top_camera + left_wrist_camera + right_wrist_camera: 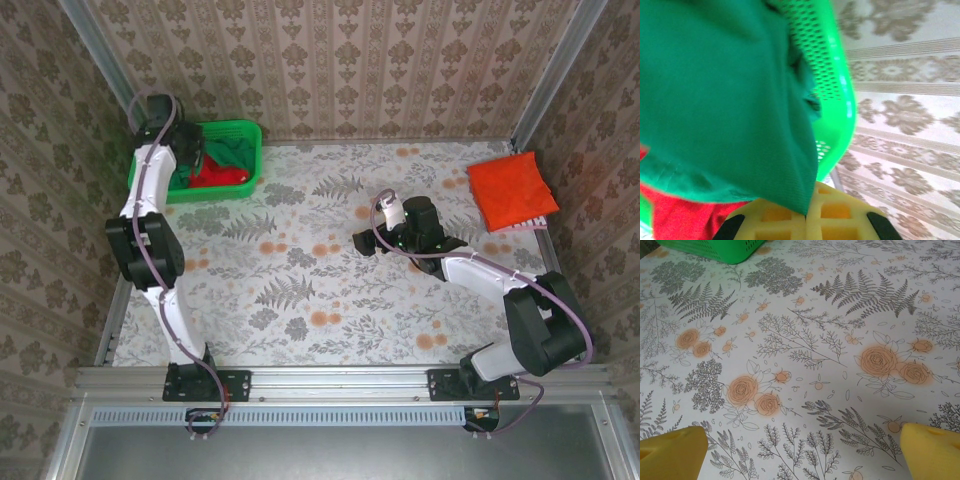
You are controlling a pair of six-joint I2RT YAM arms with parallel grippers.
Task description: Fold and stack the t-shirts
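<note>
Top view: we look down from above and behind the arm bases, taking in the whole table [300, 290], the basket [215, 190] at its far left and papered walls beyond.
Left wrist view: we ride the left arm, pressed very near the green t-shirt [715, 100], looking past the left gripper [806, 220] at the basket's lattice wall.
Right wrist view: we hang low over the tablecloth, facing along it past the right gripper [802, 455], whose yellow tips frame the bottom corners.
Shared ground: we find the basket in all three views, and the tablecloth in the top and right wrist views.
</note>
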